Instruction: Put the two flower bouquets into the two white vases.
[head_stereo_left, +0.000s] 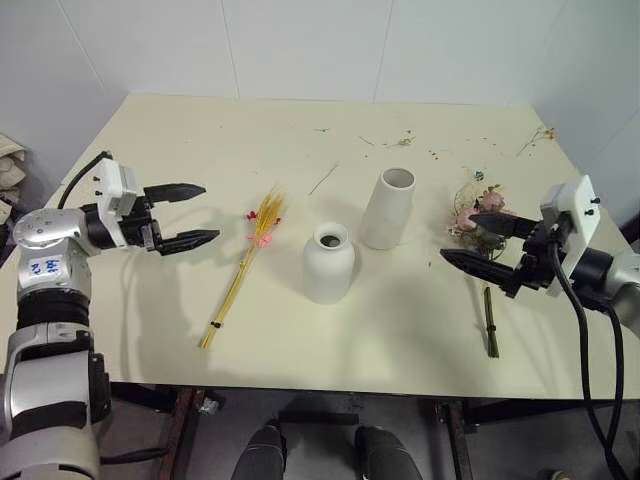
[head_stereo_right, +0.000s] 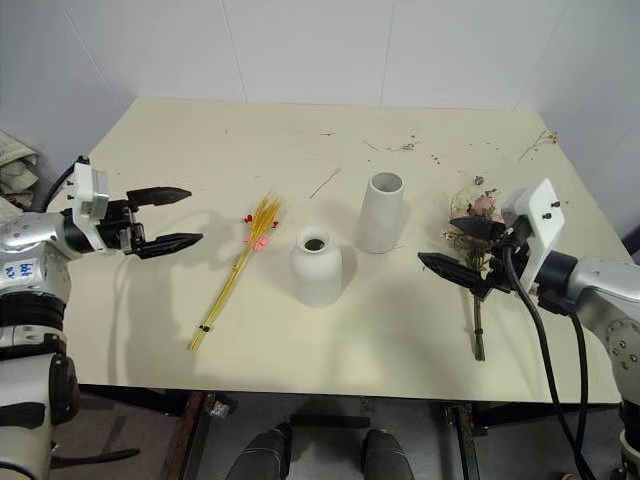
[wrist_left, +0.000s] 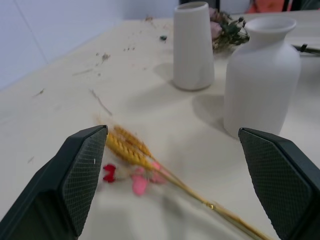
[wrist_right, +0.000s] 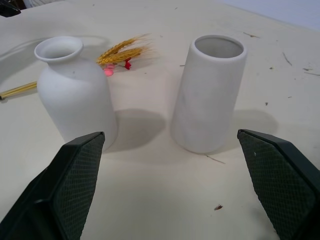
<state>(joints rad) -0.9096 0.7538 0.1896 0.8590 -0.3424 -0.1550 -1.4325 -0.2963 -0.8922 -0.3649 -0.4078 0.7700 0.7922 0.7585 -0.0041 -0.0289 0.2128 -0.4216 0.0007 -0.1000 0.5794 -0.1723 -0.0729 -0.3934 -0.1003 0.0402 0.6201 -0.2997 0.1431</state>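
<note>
The slim bundle of yellow wheat stalks (head_stereo_left: 246, 262) with red and pink bits lies flat on the table, left of centre. My left gripper (head_stereo_left: 192, 214) hovers open just to its left, pointing toward it. The short bottle-shaped white vase (head_stereo_left: 328, 263) stands mid-table, with the taller tapered white vase (head_stereo_left: 388, 207) behind and to its right. Right of the vases lies the bushy pink-rose bouquet (head_stereo_left: 472, 213), its stems (head_stereo_left: 490, 322) running toward the front edge. My right gripper (head_stereo_left: 478, 238) is open above that bouquet, aimed at the vases, nothing between its fingers.
Dry flower crumbs and twigs (head_stereo_left: 400, 141) are scattered over the far half of the cream table (head_stereo_left: 180, 130). A white wall rises behind the table and its front edge runs just before me.
</note>
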